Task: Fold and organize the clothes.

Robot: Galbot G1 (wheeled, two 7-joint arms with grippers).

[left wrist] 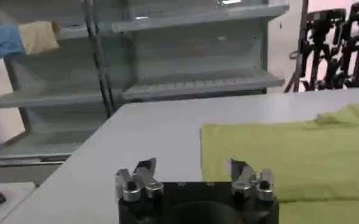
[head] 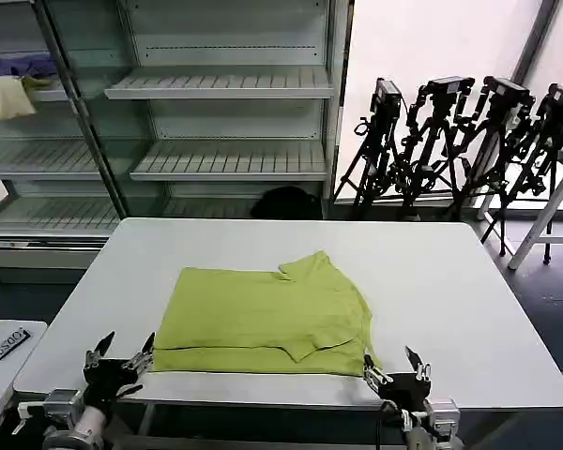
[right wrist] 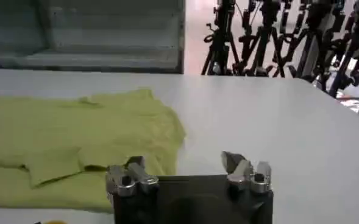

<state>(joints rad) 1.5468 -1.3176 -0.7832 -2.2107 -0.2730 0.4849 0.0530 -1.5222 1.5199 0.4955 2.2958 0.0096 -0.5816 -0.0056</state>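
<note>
The clothes are one lime yellow-green T-shirt [head: 263, 319] lying partly folded on the white table [head: 450, 281], a sleeve sticking out at the far right edge. My left gripper [head: 120, 351] hovers open at the table's near edge, just off the shirt's near left corner. My right gripper [head: 394, 369] is open at the near edge by the shirt's near right corner. In the left wrist view the left gripper [left wrist: 191, 173] has nothing between its fingers, with the shirt [left wrist: 295, 152] just ahead. The right gripper [right wrist: 184, 169] is likewise empty, the shirt [right wrist: 75, 134] beside it.
Empty metal shelves [head: 225, 122] stand behind the table. A pale yellow cloth [head: 7, 96] and a purple cloth [head: 19, 64] lie on a shelf at far left. Camera tripods [head: 469, 141] are grouped at the back right. A small side table [head: 5, 342] sits at left.
</note>
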